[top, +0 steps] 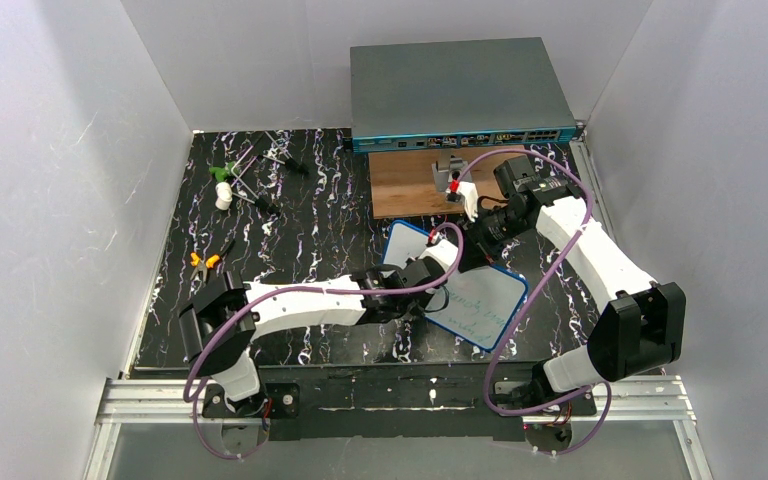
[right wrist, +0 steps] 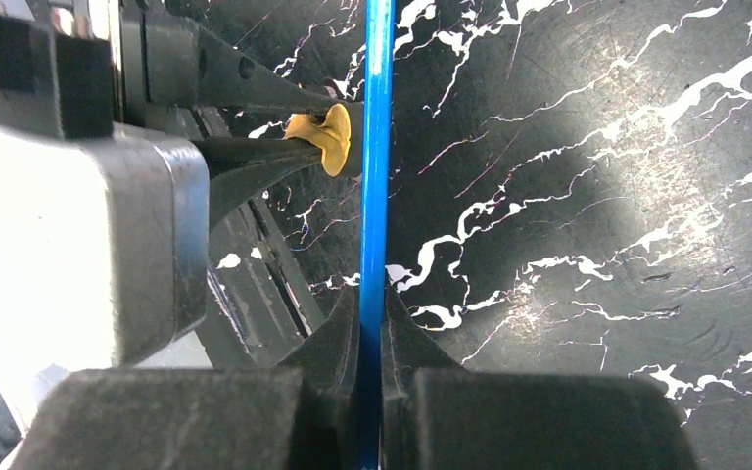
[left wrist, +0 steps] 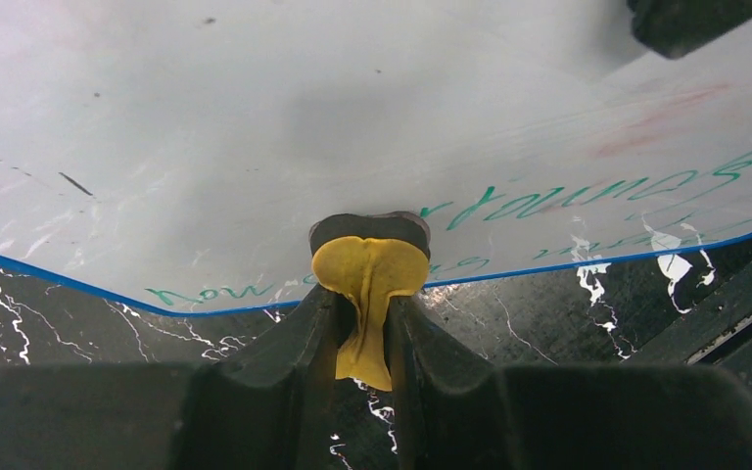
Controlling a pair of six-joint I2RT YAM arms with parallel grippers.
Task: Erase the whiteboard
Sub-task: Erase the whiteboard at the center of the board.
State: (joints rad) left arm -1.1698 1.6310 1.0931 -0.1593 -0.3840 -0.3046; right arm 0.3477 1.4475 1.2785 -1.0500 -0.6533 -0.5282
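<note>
Nearest the arm bases, the left pincer (left wrist: 370, 315) is clenched on a yellow eraser (left wrist: 367, 266), which bulges out past the fingertips and sits right at the blue rim of the whiteboard (top: 475, 300). The board lies mid-desk (top: 310, 230) between the two arms, turned at an angle. Its far edge is grasped by the right pincer (right wrist: 370, 328), whose jaws are closed on the rim seen edge-on, so that side is probably raised off the marble surface.

Green writing (left wrist: 509, 201) runs along the part of the board closest to the left wrist camera, with a faint reddish smear above it. The upper area looks mostly blank.

To wipe well, the eraser has to ride up from the rim onto the face and press flat across the green lines in overlapping strokes, while the right arm keeps the board from sliding or flexing. Too much push against a propped board may lever it out of the grip.

Further back are a wooden board (top: 415, 180) carrying a small grey metal bracket, then the grey box with ports (top: 460, 90). Pens and tools (top: 250, 175) lie well off to the left, and none of these crowds the wiping path
</note>
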